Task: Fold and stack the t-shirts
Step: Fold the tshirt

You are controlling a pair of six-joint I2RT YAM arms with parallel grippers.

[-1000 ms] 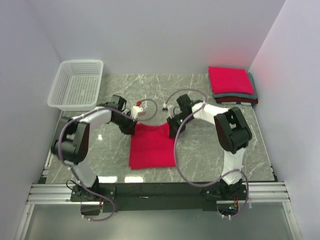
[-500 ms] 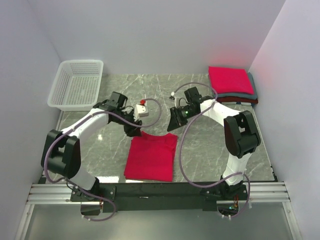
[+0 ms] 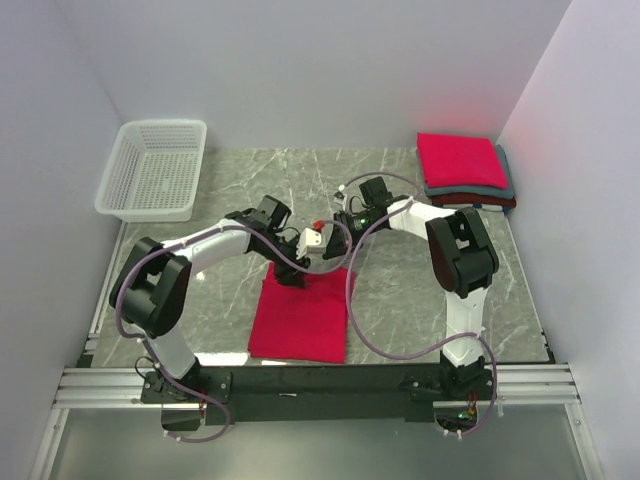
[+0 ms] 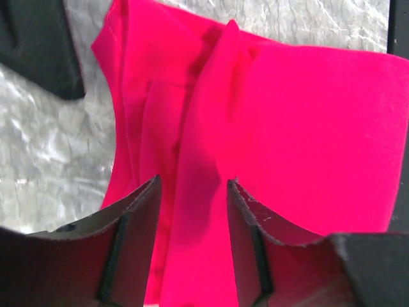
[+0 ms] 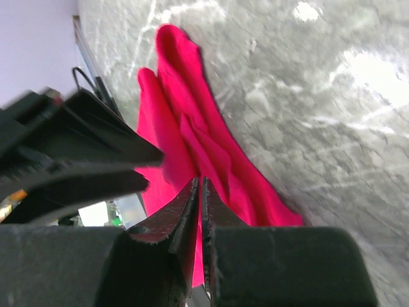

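Top external view: one crimson t-shirt (image 3: 300, 320) lies part-folded on the worktop (image 3: 420, 290), centred near the near edge, with its bunched far edge running left to right. Left fingers (image 3: 292, 272) and right fingers (image 3: 333, 252) both sit near the middle of that edge, so both arms are equally close. Left wrist view: fingers apart, straddling a raised ridge of cloth that runs straight away from them, nothing clamped. Right wrist view: fingers almost together, only a slit between; the rumpled cloth lies just beyond the tips, and I cannot tell whether any is nipped. Judgement: the next move turns on each arm pinching this far edge. Basket (image 3: 146, 210), far left corner: no cloth visible inside. Stack of folded shirts (image 3: 460, 160), far right corner: crimson over grey over dark red.
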